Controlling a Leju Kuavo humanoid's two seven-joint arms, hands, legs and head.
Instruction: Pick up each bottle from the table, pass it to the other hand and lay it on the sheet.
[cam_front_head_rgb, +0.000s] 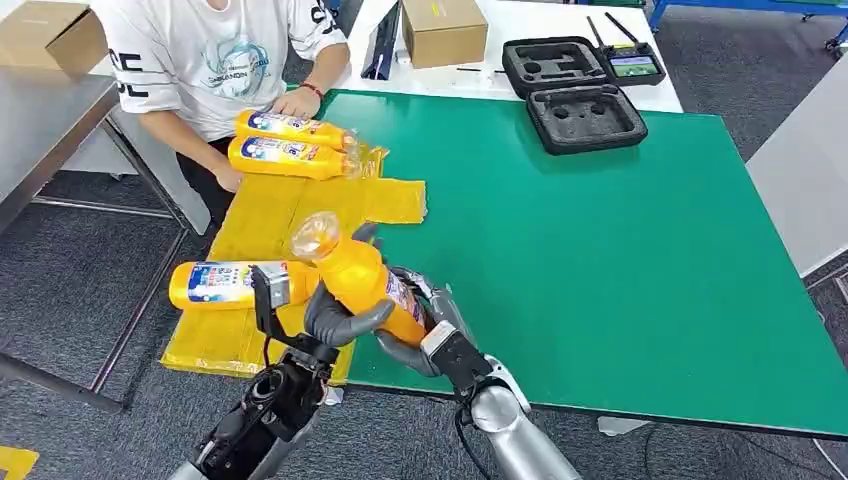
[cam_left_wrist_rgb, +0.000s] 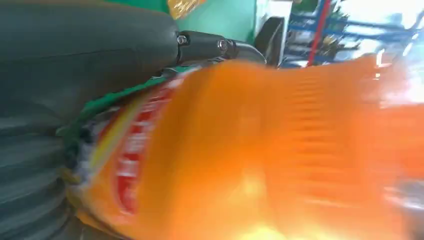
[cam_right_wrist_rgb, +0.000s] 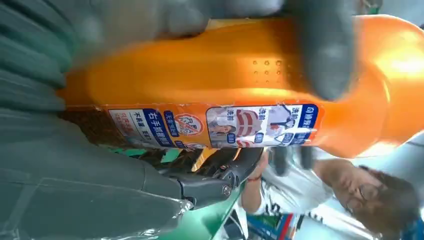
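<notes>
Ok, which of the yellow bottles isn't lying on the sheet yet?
The bottle both hands grip over the table edge; the other three lie on the yellow sheet.

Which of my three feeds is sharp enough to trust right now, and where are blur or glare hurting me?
Head view: sharp and evenly lit, the held bottle clear between the left hand and right hand. Left wrist view: badly smeared, the bottle an orange blur with washed-out brightness at one edge. Right wrist view: label readable, but the nearest fingers are soft, with a glare patch on the bottle.
</notes>
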